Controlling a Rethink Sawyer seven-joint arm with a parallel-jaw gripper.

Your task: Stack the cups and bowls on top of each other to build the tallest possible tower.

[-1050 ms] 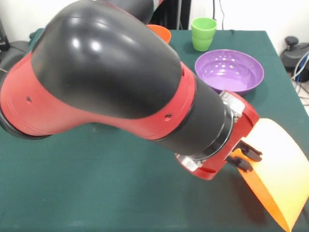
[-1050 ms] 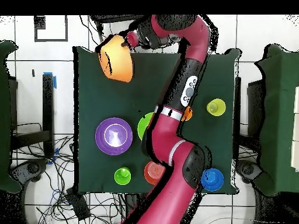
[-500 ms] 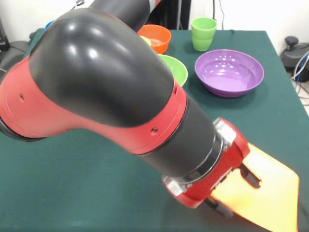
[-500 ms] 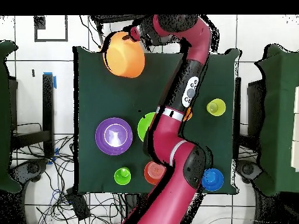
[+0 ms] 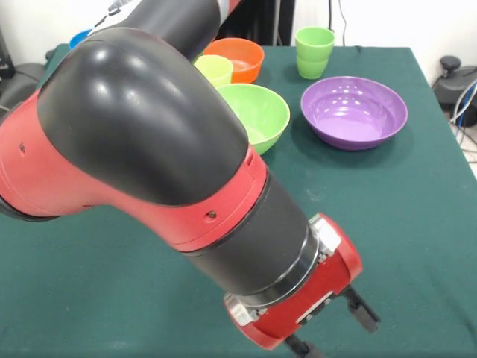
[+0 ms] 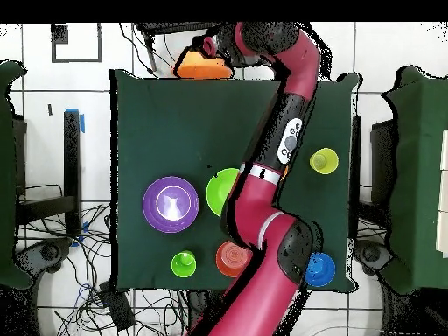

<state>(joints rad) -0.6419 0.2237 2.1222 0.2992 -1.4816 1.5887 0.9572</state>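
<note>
My gripper (image 5: 332,330) hangs low over the table's near right part, and both black fingertips (image 5: 362,310) show. The front view shows that it holds nothing. Overhead, the gripper (image 6: 219,54) sits at the table's top edge, open beside the very large yellow-orange bowl (image 6: 201,66), which is tilted edge-on. The lime green bowl (image 5: 259,112) (image 6: 219,189) and the purple bowl (image 5: 354,112) (image 6: 171,204) stand side by side. Behind them are the small orange bowl (image 5: 240,57) (image 6: 229,256), a green cup (image 5: 314,52) (image 6: 184,263) and a yellowish cup (image 5: 214,70).
The blue bowl (image 5: 77,37) (image 6: 319,269) sits in a back corner. A lime-yellow cup (image 6: 324,161) stands alone near the overhead view's right table edge. My arm (image 5: 149,134) covers much of the table's left and middle in the front view.
The arm swung lower and nearer in the front view, and the yellow-orange bowl left that picture. Overhead, the bowl moved right to the table's top edge and turned edge-on.
</note>
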